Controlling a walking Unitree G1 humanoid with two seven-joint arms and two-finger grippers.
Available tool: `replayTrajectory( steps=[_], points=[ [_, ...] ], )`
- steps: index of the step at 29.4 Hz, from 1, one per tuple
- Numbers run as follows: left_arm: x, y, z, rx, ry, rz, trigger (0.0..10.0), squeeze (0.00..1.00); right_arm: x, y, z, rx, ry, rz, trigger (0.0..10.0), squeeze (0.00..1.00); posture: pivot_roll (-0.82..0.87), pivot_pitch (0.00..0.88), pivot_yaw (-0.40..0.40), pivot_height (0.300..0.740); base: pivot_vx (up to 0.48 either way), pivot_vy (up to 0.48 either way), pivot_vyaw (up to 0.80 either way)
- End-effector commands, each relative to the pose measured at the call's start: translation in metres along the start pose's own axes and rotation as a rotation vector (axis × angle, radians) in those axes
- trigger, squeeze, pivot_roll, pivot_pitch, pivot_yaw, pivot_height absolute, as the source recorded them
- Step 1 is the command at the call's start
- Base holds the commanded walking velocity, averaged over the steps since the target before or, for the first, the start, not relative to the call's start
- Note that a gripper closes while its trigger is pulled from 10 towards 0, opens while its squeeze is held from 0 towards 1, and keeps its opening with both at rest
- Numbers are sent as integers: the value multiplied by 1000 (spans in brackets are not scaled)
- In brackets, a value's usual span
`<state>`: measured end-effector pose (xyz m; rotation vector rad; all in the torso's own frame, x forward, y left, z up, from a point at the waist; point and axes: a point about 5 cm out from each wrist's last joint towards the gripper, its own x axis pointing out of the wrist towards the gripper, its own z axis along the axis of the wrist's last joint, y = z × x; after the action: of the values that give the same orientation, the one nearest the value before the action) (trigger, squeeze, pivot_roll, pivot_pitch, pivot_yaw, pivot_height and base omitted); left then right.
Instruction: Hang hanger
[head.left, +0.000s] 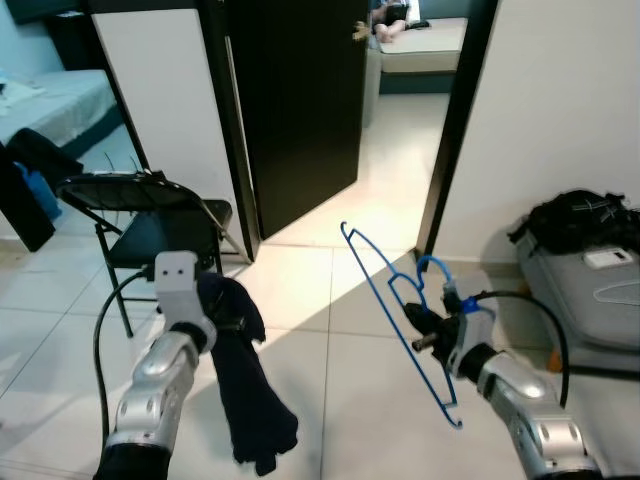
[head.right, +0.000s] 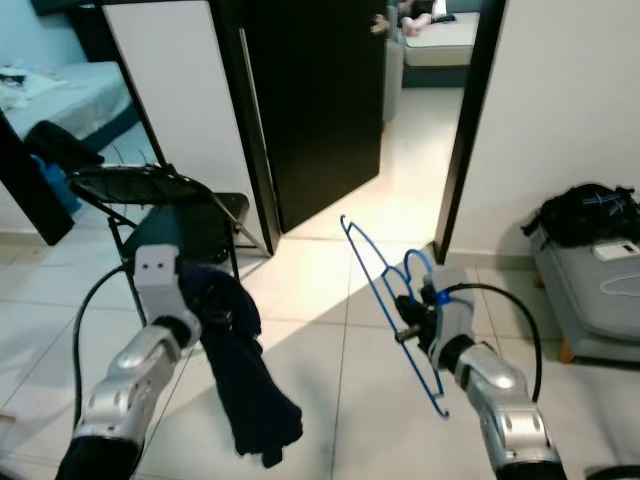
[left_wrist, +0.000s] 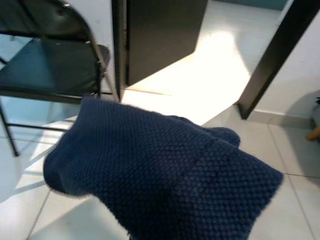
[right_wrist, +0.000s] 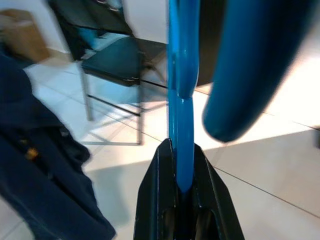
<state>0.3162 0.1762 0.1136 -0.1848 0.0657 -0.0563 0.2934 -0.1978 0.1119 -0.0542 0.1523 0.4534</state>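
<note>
A blue wire hanger (head.left: 398, 322) is held in mid-air over the tiled floor (head.left: 330, 300) by the right gripper (head.left: 428, 338), its black fingers (right_wrist: 165, 200) clamped tight on the wire. A dark blue knitted garment (head.left: 245, 385) is carried by the left gripper (head.right: 200, 315) and hangs down from it; how far those jaws are closed is hidden by the cloth. Nothing is hung yet: the garment is judged not yet threaded onto the hanger, and no rail or hook is seen near the folding chair (head.left: 150, 220) or dark door (head.left: 300, 110).
</note>
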Motion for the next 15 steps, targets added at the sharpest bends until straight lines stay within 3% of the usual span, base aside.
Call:
replayTrajectory(
  steps=[1, 9, 15],
  points=[
    [-1, 0, 3, 5, -9, -14, 10000, 0, -1, 0, 0, 7, 5, 0, 10000, 0, -29, 31, 44, 740, 0, 0, 656],
    [-1, -11, 4, -23, -7, -129, 10000, 0, -1, 0, -1, 7, 5, 2, 10000, 0, -31, 27, 48, 740, 0, 0, 657],
    [-1, -12, 4, -40, 0, -155, 10000, 0, -1, 1, 0, 8, 4, -2, 10000, 0, -32, 23, 53, 740, 0, 0, 658]
  ],
)
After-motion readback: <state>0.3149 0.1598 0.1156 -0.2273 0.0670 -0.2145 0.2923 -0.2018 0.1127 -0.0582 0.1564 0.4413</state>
